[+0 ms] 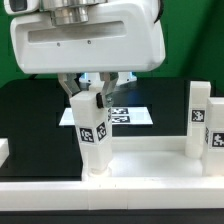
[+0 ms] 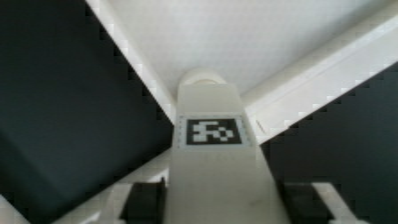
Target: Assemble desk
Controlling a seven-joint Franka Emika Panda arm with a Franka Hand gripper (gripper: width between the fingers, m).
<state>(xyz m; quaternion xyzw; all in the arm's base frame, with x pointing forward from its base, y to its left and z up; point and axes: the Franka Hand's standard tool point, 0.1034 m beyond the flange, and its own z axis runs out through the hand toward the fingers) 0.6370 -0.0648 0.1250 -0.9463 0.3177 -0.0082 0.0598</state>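
The white desk slab (image 1: pixel 140 165) lies on the black table, with its raised rim toward the front. Two square white legs (image 1: pixel 199 125) with tags stand upright at the exterior view's right. My gripper (image 1: pixel 91 97) is shut on a third tagged white leg (image 1: pixel 93 135), holding it upright with its lower end at the slab's corner at the exterior view's left. In the wrist view this leg (image 2: pixel 214 150) runs between my dark fingers (image 2: pixel 150 200), its tag facing the camera, and the slab's rim (image 2: pixel 311 85) lies beyond it.
The marker board (image 1: pixel 125 115) lies on the table behind the held leg. Another white part (image 1: pixel 3 152) shows at the exterior view's left edge. The robot's large white body (image 1: pixel 90 35) fills the upper part of the exterior view.
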